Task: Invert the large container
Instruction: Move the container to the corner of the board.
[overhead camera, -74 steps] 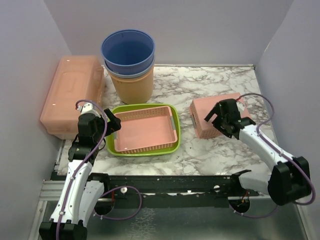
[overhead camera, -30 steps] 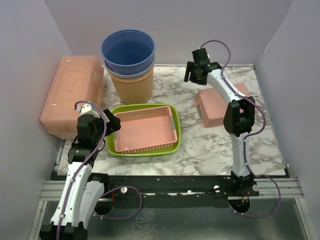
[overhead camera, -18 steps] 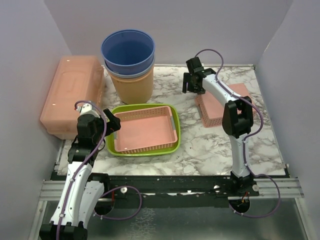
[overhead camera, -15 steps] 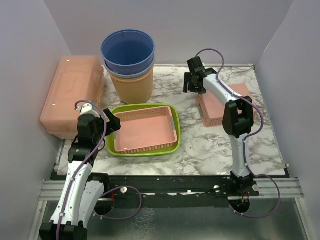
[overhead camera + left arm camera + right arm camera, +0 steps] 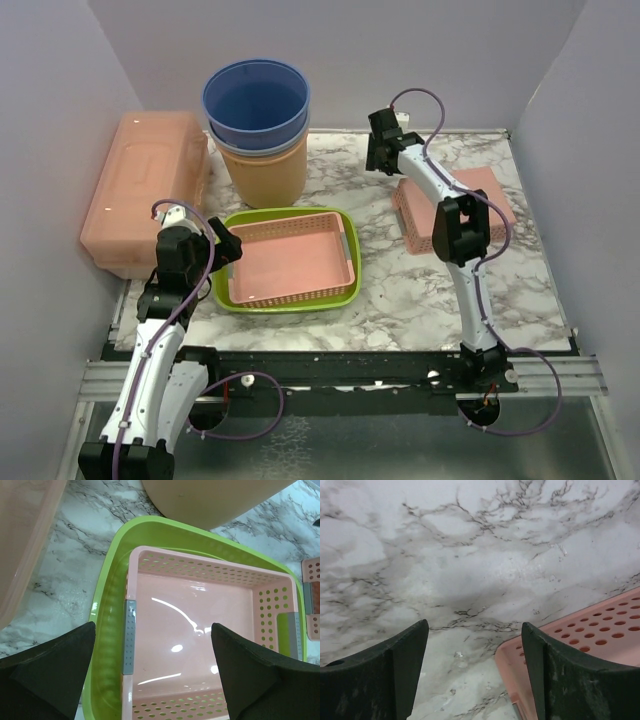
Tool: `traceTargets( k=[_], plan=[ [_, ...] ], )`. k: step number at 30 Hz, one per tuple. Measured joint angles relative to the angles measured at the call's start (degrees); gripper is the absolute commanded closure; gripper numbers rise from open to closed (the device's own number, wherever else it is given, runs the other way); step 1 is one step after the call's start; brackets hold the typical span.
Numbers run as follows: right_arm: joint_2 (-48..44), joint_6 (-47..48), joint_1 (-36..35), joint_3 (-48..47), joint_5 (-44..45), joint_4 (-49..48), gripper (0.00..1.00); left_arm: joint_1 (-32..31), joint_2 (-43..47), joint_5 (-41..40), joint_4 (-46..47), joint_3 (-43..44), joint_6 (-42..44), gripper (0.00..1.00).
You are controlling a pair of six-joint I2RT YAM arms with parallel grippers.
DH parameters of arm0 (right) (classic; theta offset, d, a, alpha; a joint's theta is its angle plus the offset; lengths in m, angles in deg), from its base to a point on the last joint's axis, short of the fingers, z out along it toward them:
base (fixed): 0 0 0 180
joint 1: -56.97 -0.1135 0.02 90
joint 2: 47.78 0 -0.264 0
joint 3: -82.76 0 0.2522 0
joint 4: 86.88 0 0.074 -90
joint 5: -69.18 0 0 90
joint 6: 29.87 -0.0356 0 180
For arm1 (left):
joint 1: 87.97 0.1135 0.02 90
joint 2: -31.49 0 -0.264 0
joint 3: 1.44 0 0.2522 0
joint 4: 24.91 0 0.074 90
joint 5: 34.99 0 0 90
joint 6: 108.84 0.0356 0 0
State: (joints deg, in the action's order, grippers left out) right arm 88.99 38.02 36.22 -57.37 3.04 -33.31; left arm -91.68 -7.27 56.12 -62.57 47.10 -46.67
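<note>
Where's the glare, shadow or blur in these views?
Left wrist: white glare streaks on the pink basket floor; left fingers dark, featureless. Right wrist: diffuse grey shadow on the marble table between the right fingers. Top external: even light, sharp.

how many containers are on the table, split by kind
buckets: 2, blue bucket nested in tan bucket
pink perforated baskets: 2, left basket inside the tray, right basket on the marble
green tray: 1
lidded box: 1
total: 6
</note>
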Motion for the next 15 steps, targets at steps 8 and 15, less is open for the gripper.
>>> traceTargets(
  k=[8, 15],
  plan=[
    [-10.1, 0.5, 0.7, 26.7, -4.5, -3.6, 0.23, 0.0, 0.2, 0.0, 0.1, 0.0, 0.0, 0.01],
    [-33.4, 3.1, 0.5, 51.8, -10.0, -8.1, 0.23, 0.0, -0.6, 0.4, 0.3, 0.0, 0.0, 0.01]
  ],
)
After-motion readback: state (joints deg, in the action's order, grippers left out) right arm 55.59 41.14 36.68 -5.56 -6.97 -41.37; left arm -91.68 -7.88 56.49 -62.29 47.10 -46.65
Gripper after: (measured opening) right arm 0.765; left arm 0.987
